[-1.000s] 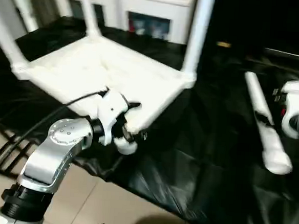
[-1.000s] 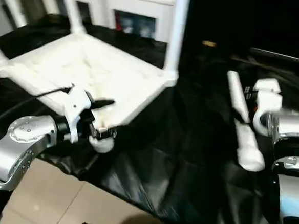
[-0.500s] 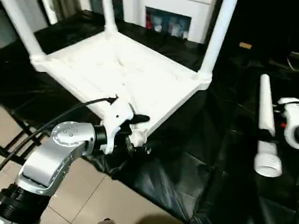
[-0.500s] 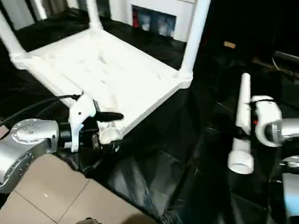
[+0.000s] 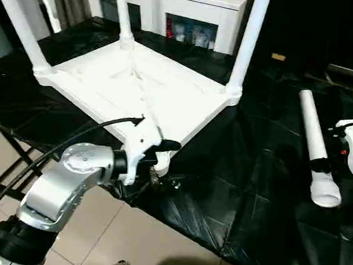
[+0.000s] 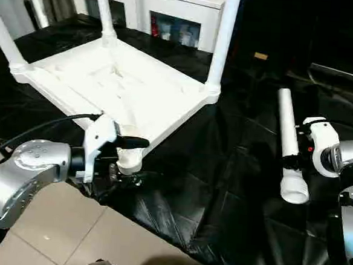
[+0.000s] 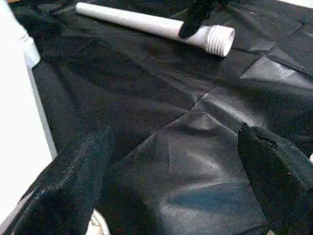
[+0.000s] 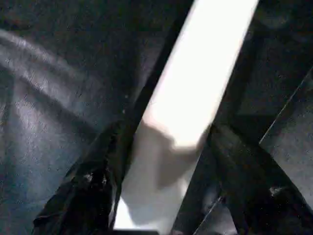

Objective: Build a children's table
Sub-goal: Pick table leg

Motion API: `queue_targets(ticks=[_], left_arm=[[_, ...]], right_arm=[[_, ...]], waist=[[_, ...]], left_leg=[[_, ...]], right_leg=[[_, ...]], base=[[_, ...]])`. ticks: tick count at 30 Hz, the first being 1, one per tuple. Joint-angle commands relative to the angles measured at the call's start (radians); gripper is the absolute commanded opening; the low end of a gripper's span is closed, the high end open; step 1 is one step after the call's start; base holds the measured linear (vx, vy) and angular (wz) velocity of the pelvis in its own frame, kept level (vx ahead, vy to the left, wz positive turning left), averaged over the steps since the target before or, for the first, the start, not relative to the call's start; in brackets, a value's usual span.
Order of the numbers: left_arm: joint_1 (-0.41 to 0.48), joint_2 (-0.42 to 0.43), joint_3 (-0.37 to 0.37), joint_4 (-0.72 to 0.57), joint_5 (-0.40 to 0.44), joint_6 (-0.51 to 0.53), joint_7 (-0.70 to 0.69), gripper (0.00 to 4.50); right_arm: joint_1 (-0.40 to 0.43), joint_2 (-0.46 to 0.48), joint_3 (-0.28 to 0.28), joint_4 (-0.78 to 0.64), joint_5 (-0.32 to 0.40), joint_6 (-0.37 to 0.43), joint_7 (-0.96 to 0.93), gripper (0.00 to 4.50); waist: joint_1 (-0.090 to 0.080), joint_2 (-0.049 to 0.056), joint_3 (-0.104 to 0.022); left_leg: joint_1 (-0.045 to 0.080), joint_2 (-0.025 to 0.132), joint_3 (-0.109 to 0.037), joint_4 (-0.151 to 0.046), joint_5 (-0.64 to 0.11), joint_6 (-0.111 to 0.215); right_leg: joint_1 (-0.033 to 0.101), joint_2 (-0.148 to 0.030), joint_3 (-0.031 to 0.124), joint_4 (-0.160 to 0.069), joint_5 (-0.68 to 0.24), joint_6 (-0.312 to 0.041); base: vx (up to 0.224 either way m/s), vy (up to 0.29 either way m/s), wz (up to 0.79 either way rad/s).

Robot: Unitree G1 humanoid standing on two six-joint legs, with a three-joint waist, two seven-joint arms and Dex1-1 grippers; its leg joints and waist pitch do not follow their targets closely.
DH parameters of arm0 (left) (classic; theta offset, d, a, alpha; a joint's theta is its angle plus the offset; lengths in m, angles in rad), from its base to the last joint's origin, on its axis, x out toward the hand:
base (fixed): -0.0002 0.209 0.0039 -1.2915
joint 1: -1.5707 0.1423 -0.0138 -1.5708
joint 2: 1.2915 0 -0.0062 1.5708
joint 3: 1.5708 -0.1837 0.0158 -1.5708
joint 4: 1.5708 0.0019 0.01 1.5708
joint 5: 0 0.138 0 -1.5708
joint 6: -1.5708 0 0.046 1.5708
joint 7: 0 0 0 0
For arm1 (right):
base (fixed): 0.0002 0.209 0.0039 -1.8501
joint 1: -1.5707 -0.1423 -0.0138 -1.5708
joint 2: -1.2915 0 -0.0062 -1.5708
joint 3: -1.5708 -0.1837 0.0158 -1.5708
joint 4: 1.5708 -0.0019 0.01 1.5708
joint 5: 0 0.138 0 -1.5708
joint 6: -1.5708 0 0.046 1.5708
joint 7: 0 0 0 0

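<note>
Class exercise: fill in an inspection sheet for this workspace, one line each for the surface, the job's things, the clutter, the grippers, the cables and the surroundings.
Surface: work table under a creased black cover.
Job's things: white tabletop lies underside up with three legs standing in its corner sockets; the near corner socket has none. The loose leg lies on the cover, threaded end nearest the robot.
Clutter: a small tan item at the far side, too small to identify.
Grippers: left gripper open beside the near corner socket; right gripper straddles the loose leg, a finger on each side.
Cables: a black cable runs along the left forearm.
Surroundings: white glass-door cabinet behind; tiled floor below.
</note>
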Motion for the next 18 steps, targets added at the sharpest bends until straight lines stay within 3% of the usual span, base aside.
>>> queue_targets(ticks=[1,7,10,11,12,15,16,18], left_arm=[[-0.017,0.003,-0.006,0.001,0.005,-0.006,0.01,4.5],[-0.021,-0.004,-0.003,0.008,0.012,-0.008,0.02,4.5],[-0.031,-0.019,0.002,0.03,0.031,-0.03,0.051,4.5],[-0.034,-0.022,0.004,0.036,0.035,-0.036,0.058,4.5],[-0.047,-0.041,0.013,0.058,0.048,-0.05,0.093,4.5],[-0.069,-0.068,0.022,0.095,0.078,-0.086,0.149,4.5],[-0.106,-0.106,0.04,0.149,0.103,-0.091,0.224,4.5],[-0.132,-0.132,0.057,0.18,0.1,-0.079,0.257,4.5]], right_arm=[[0.015,0.0,0.003,0.017,0.001,0.001,0.003,2.47],[0.024,0.005,-0.02,0.036,0.014,-0.003,-0.022,2.08],[0.026,0.007,-0.073,0.045,0.047,-0.01,-0.064,1.93],[0.026,0.007,-0.084,0.046,0.054,-0.01,-0.072,1.89],[0.027,0.006,-0.123,0.041,0.083,-0.013,-0.094,1.89],[0.034,0.006,-0.182,0.022,0.13,-0.025,-0.114,1.86],[0.047,0.008,-0.255,-0.013,0.192,-0.028,-0.114,1.86],[0.054,0.01,-0.311,-0.039,0.24,-0.024,-0.109,1.86]], waist=[[-0.002,-0.032,-0.075],[-0.007,-0.032,-0.076],[-0.01,-0.032,-0.075],[-0.01,-0.032,-0.078],[-0.006,-0.019,-0.079],[-0.008,-0.023,-0.083],[-0.008,-0.006,-0.083],[-0.003,-0.014,-0.09]], left_leg=[[0.007,0.039,-0.016,-0.066,-0.202,0.057],[0.006,0.042,-0.017,-0.067,-0.198,0.059],[0.014,0.043,-0.018,-0.069,-0.217,0.053],[0.011,0.045,-0.02,-0.071,-0.203,0.055],[0.012,0.046,-0.021,-0.071,-0.196,0.055],[0.01,0.047,-0.019,-0.072,-0.189,0.063],[0.01,0.045,-0.019,-0.071,-0.197,0.063],[0.012,0.042,-0.018,-0.069,-0.186,0.073]], right_leg=[[0.062,-0.063,0.05,-0.116,-0.548,-0.055],[0.066,-0.065,0.052,-0.112,-0.518,-0.077],[0.067,-0.068,0.048,-0.117,-0.532,-0.079],[0.07,-0.067,0.051,-0.113,-0.504,-0.084],[0.071,-0.067,0.051,-0.11,-0.484,-0.092],[0.074,-0.063,0.052,-0.105,-0.414,-0.12],[0.075,-0.061,0.051,-0.106,-0.408,-0.124],[0.079,-0.062,0.049,-0.107,-0.395,-0.119]], base=[[0.0,0.0,0.0],[0.0,0.0,0.0],[0.0,0.0,0.0],[0.0,0.0,0.0],[0.0,0.0,0.0],[0.0,0.0,0.0],[0.0,0.0,0.0],[0.0,0.0,0.0]])
